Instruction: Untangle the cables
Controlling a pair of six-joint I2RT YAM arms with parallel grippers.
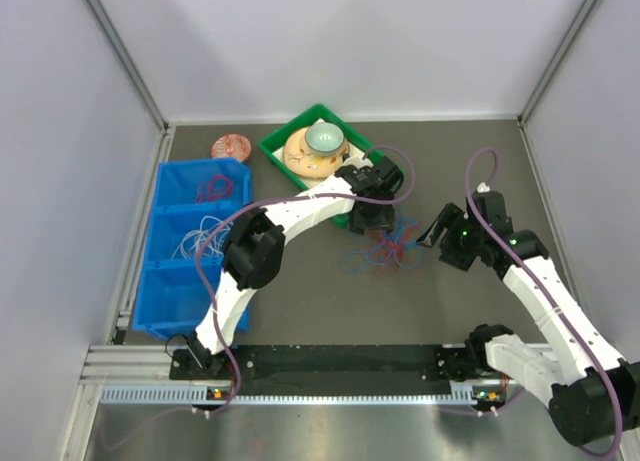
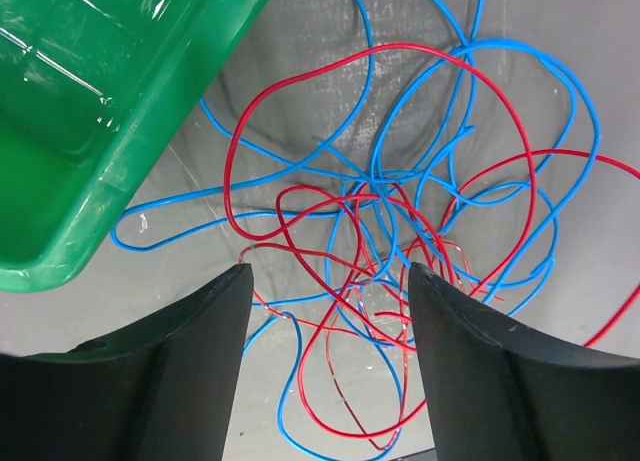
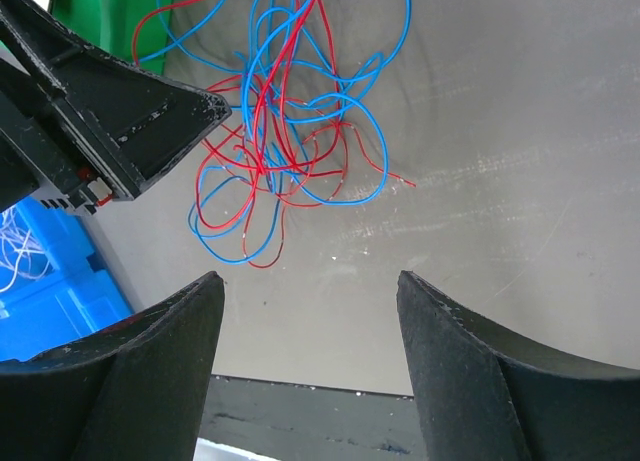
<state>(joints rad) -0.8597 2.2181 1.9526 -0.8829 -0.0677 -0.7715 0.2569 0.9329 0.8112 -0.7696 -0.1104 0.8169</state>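
Note:
A tangle of thin red and blue cables [image 1: 385,246] lies on the grey table between the two arms. My left gripper [image 1: 370,221] hangs just above its far-left side, open. In the left wrist view the loops [image 2: 385,196] spread between and beyond the open fingers [image 2: 210,321], which hold nothing. My right gripper [image 1: 432,236] is to the right of the tangle, open and empty. In the right wrist view the tangle [image 3: 280,151] lies ahead of its fingers [image 3: 180,321] and apart from them. A white cable [image 1: 200,241] lies in the blue bin.
A green tray [image 1: 275,146] holding a bowl and a plate stands behind the left gripper, and its corner shows in the left wrist view [image 2: 90,131]. A blue three-compartment bin [image 1: 165,281] stands at the left. A round pinkish object [image 1: 230,145] lies behind the bin.

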